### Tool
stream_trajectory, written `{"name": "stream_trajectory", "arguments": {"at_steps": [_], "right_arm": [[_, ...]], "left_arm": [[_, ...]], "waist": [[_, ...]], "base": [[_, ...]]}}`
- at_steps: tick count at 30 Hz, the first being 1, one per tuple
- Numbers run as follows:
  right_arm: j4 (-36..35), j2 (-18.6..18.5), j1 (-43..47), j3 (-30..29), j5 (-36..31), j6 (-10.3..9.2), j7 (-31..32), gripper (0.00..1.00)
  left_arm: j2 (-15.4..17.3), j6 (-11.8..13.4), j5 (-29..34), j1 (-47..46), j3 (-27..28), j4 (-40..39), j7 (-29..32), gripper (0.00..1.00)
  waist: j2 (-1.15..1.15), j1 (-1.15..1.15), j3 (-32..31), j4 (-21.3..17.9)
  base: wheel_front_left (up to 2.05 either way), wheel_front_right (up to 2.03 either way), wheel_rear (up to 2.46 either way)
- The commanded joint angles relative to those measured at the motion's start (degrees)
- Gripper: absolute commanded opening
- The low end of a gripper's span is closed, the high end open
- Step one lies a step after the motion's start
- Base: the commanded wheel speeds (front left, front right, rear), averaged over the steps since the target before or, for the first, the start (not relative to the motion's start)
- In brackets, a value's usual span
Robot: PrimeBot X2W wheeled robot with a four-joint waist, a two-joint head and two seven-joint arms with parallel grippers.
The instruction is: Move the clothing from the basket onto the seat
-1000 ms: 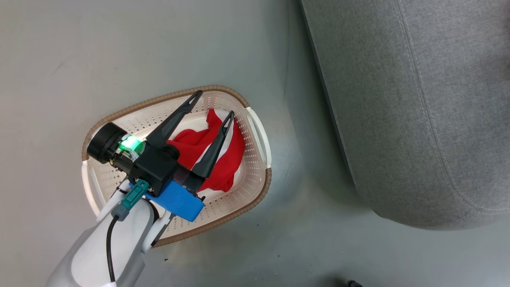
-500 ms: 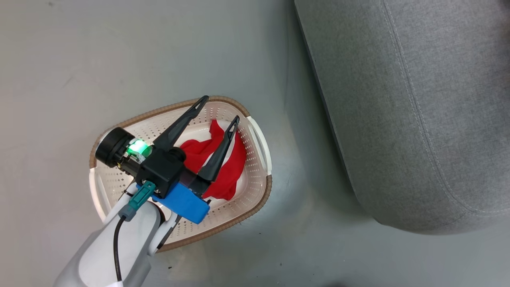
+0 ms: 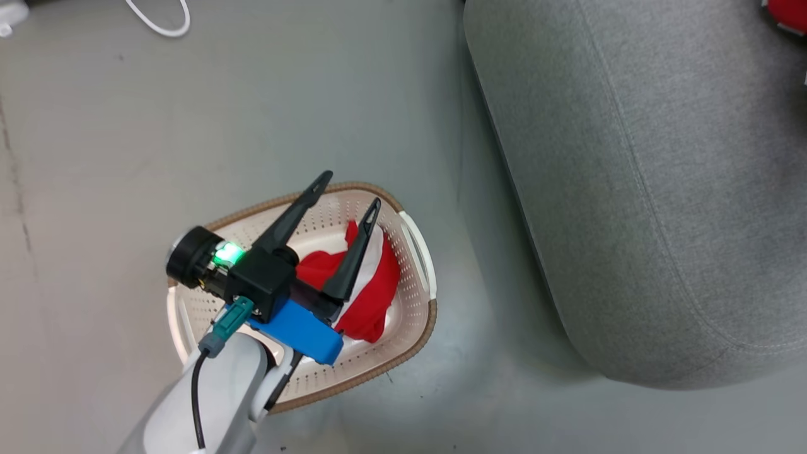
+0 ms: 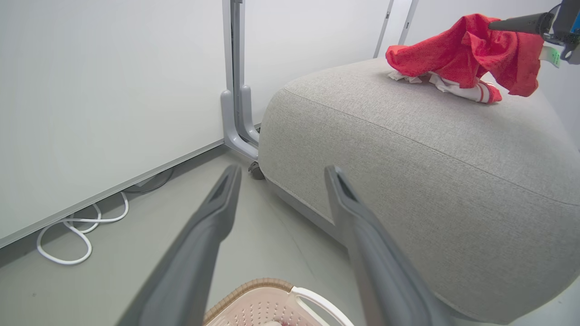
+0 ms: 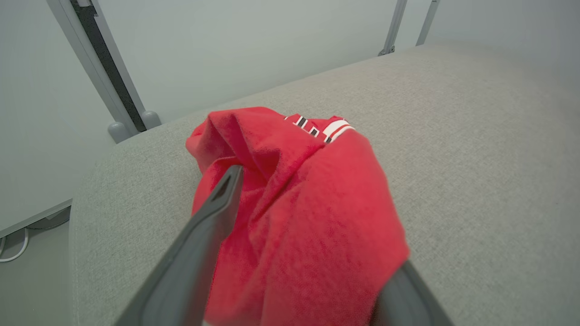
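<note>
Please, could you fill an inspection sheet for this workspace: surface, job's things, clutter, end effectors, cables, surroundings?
surface: grey floor; grey seat stands apart from the basket.
job's things: shorts lie in the basket; jersey partly rests on the seat.
clutter: nothing seen.
end effectors: left end effector open above the basket, holding nothing; right end effector fingers apart, jersey draped across it.
cables: white cable looped on the floor; black cable along the left arm.
surroundings: white wall, grey post near the seat.

Smooth grey floor (image 3: 157,126), white wall panels (image 4: 99,90), grey metal post (image 4: 236,113), looped white cable (image 4: 63,261) by the wall
</note>
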Motion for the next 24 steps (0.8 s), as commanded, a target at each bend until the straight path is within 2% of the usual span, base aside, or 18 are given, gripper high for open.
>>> {"name": "stream_trajectory", "arguments": {"at_steps": [1, 6, 7, 12, 15, 20, 24], "right_arm": [[-0.65, -0.66, 3.28, 0.98, 0.39, 0.01, -0.72, 1.00], [-1.87, -0.75, 9.08, 2.09, -0.49, 0.01, -0.90, 1.00], [-2.88, -0.23, 12.22, 2.70, -1.19, 0.01, -0.71, 1.00], [-6.47, 1.44, 18.34, 3.99, -2.64, 0.01, 0.02, 1.00], [-10.72, 2.64, 23.16, 4.35, -4.41, 0.01, 0.37, 1.00], [-21.08, 6.66, 31.15, 3.33, -7.29, 0.01, 0.88, 1.00], [-31.43, 11.73, 37.57, 3.44, -8.71, 0.01, 1.70, 1.00]], "left_arm": [[-1.10, -0.02, -0.57, 1.49, 0.66, 0.38, -0.27, 1.00], [-3.16, -0.24, -1.15, 4.59, 2.06, 1.34, -0.27, 1.00], [-4.06, -0.31, -1.45, 6.51, 3.18, 1.64, -0.27, 1.00], [-5.46, -0.34, -1.60, 10.43, 5.75, 2.09, -0.27, 1.00], [-6.50, -0.45, -1.67, 13.02, 7.79, 2.34, -0.26, 1.00], [-8.07, -0.59, -1.08, 16.52, 11.78, 2.49, -0.23, 1.00], [-8.91, -0.66, -0.41, 18.94, 14.93, 2.92, -0.23, 1.00]], "waist": [[0.00, 0.00, -3.72, 0.80], [0.00, 0.00, -8.74, 1.79], [0.00, 0.00, -11.24, 2.25], [0.00, 0.00, -15.67, 2.97], [0.00, 0.00, -18.42, 3.98], [0.00, 0.00, -22.10, 6.36], [0.00, 0.00, -24.58, 8.25]], "base": [[0.00, 0.00, 0.00], [0.00, 0.00, 0.00], [0.00, 0.00, 0.00], [0.00, 0.00, 0.00], [0.00, 0.00, 0.00], [0.00, 0.00, 0.00], [0.00, 0.00, 0.00]]}}
